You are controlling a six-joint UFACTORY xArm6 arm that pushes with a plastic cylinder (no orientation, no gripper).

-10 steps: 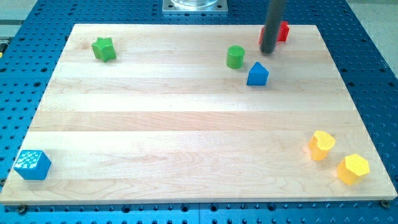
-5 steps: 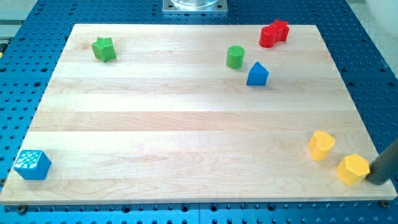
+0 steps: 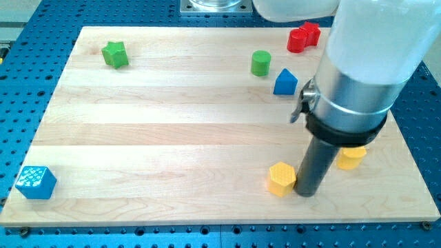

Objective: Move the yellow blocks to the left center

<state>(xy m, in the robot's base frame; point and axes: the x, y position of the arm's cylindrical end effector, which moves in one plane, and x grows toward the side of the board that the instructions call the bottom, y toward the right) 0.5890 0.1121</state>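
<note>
On the wooden board (image 3: 172, 138), my tip (image 3: 305, 193) touches one of two yellow blocks (image 3: 281, 179); no gripper shows

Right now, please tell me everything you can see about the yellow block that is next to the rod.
The yellow hexagonal block is a small, solid-looking piece with a flat top and a matte surface. It lies flat on the wooden board, near the view's bottom edge and right of centre. My tip stands immediately at its right side, apparently touching it. No other block touches it; the second yellow block sits further right, partly hidden behind the rod.
</note>
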